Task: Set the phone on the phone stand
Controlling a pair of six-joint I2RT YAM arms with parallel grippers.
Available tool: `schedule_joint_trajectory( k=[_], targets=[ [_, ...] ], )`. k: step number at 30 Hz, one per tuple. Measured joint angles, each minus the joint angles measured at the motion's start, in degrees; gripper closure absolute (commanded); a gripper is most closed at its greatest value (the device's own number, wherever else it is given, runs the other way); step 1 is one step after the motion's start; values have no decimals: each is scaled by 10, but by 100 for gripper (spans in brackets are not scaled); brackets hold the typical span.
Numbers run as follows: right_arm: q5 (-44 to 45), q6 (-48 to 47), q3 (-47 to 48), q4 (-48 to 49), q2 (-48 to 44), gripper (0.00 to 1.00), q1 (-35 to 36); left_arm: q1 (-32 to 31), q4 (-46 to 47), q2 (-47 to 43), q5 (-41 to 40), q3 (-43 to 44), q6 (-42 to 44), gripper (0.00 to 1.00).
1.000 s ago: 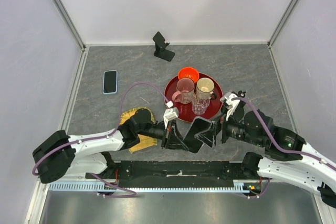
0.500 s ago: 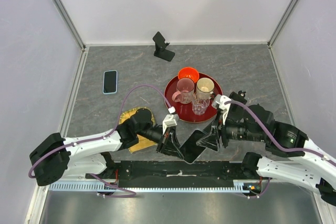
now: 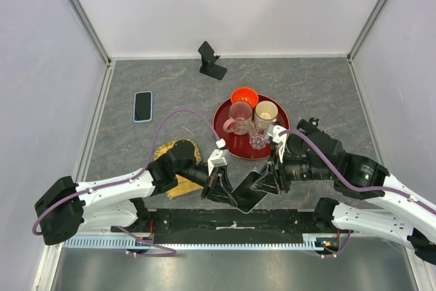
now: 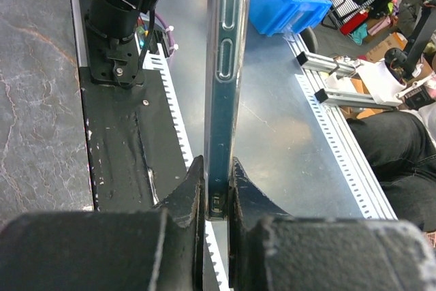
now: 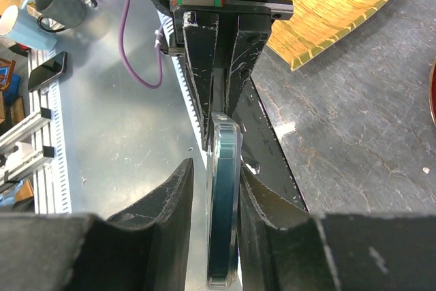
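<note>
The phone [image 3: 248,191] is off the bench [image 3: 306,86], pinched tight by the left end effector [image 4: 216,192] with the right end effector [image 5: 216,175] loose around it, but the phone stand [image 3: 212,61] is far off at the back and bare, so most of the job is left.
</note>
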Motion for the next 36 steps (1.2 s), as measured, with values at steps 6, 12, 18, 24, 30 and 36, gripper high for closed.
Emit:
schedule_joint_trajectory(
  k=[6, 12, 18, 24, 30, 36],
  targets=[
    [-17, 2, -5, 10, 4, 59, 0, 0, -9, -9, -3, 0, 12, 98],
    [-4, 19, -24, 42, -12, 61, 0, 0, -13, -24, -31, 0, 16, 98],
    [6, 53, -68, 93, -44, 69, 0, 0, -9, -40, -52, -2, 15, 98],
    [22, 63, -83, 117, -59, 78, 0, 0, 11, -37, -50, -4, 11, 98],
    [35, 63, -89, 120, -63, 96, 0, -1, 18, -28, -50, -4, 9, 98],
    [53, 60, -92, 122, -72, 100, 0, -1, 13, -27, -65, -1, 7, 33]
  ],
)
